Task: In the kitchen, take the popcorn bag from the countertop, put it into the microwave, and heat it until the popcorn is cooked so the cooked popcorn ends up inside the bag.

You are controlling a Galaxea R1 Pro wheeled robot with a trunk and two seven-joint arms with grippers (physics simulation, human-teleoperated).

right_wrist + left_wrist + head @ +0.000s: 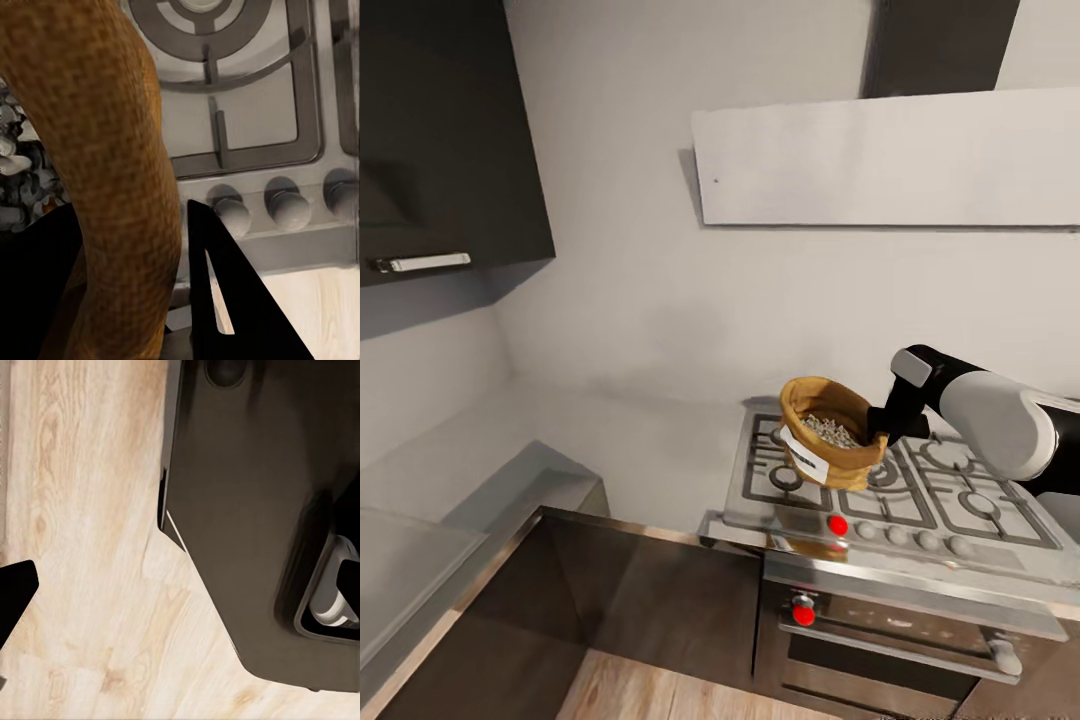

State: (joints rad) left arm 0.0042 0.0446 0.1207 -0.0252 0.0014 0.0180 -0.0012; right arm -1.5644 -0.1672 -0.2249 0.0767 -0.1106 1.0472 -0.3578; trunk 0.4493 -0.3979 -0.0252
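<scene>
Right gripper (877,428) fingers (225,300) clamp popcorn bag (830,432); label (803,450) unreadable.

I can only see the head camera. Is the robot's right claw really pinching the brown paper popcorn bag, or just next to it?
Observer: It's pinching. The right wrist camera shows the bag's thick rolled rim between the right claw's black fingers.
Operator: What's under the claw?
Observer: Round silver knobs along the front of the steel gas hob, with pale wooden floor below.
Operator: What's my left arm doing?
Observer: Its camera looks down at that light wood floor beside a dark body; I can't tell whether that claw is open.
</scene>
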